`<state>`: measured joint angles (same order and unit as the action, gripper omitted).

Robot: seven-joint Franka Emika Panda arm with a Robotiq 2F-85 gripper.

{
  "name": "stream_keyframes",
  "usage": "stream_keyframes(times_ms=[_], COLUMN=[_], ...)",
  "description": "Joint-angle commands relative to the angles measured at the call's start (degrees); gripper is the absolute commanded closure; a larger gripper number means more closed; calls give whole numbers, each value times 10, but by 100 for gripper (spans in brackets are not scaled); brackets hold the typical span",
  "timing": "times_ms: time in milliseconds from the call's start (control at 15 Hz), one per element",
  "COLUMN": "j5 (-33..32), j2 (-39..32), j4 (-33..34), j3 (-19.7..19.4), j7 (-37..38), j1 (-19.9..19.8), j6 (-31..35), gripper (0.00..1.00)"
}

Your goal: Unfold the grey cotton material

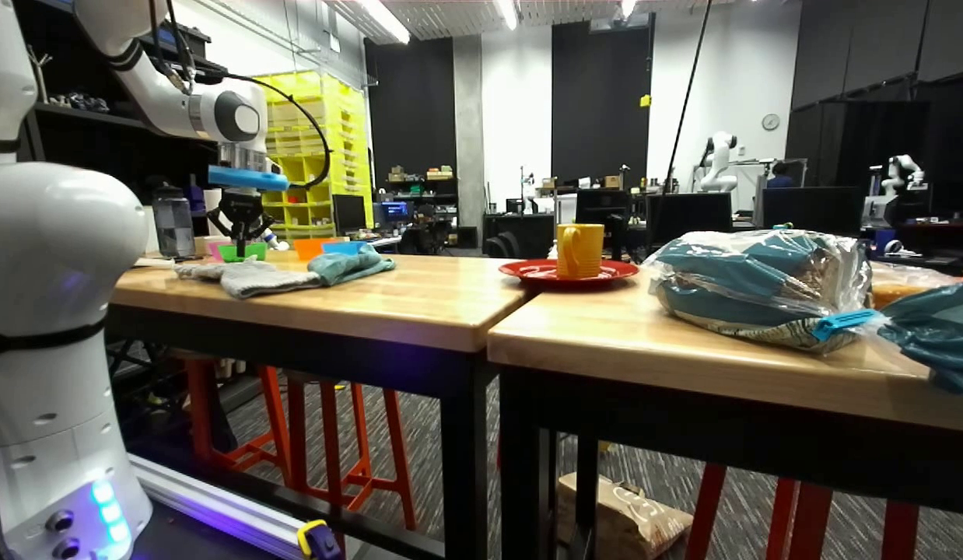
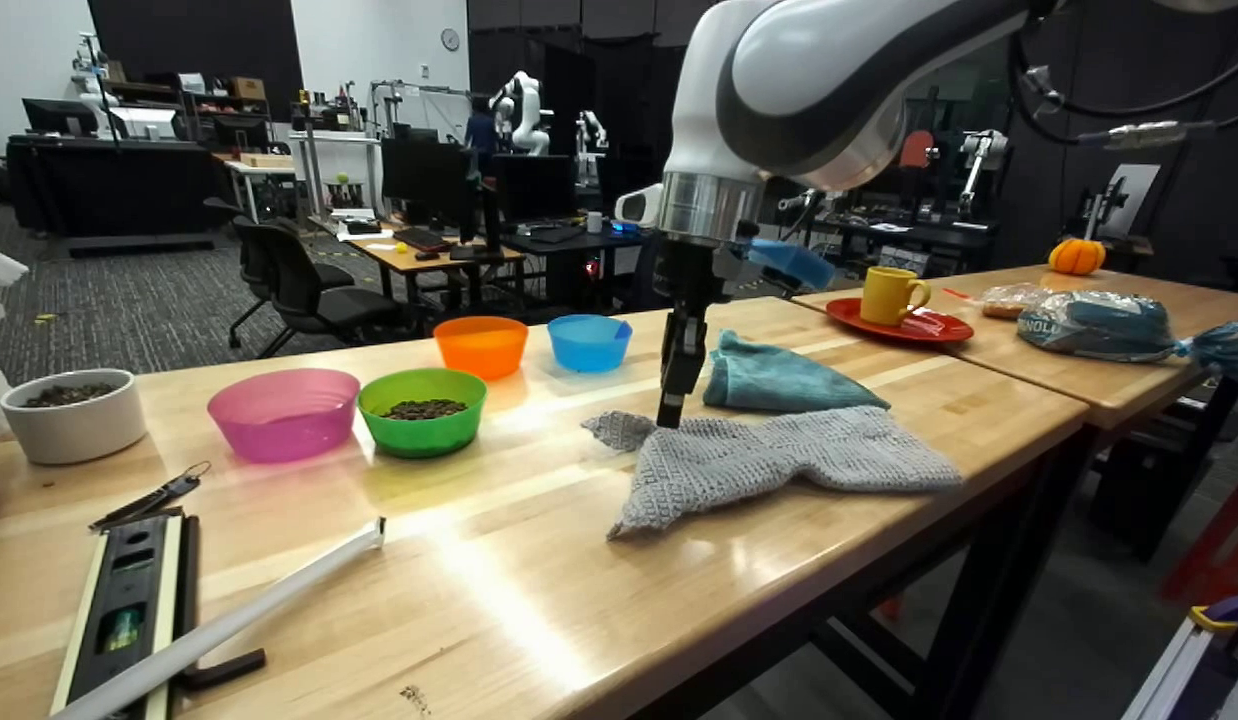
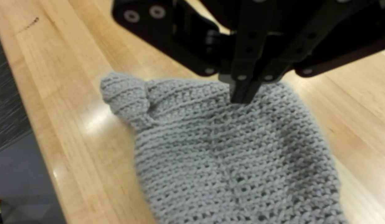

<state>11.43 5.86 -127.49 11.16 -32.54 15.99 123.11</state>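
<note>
"Your tabletop [image 2: 419, 610] carries the grey cloth [image 2: 779, 460], lying beside the teal cloth [image 2: 789, 380] and looking partly folded."

"Expect it to be light, soft and floppy; the coarse knit should hold well in a pinch, though it may snag."

"Your gripper [image 2: 671, 414] points down at it, fingers [image 3: 237, 93] pressed together, with no cloth seen between them. Whether they touch the knit, I can't tell."

"Then part them first. I'd have you try the turned corner [image 3: 124, 93], nearest the tabletop's edge, lifting only the upper layer so the bottom doesn't drag along."
</note>
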Motion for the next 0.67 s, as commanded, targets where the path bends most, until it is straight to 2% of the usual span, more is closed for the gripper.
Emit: stream_keyframes(times_ms=[0, 600], j5=[15, 15], j2=[-23, -69], j4=[14, 37], j3=[14, 28], j7=[3, 2], j1=[6, 2], j6=[-4, -12], gripper=[100, 100])
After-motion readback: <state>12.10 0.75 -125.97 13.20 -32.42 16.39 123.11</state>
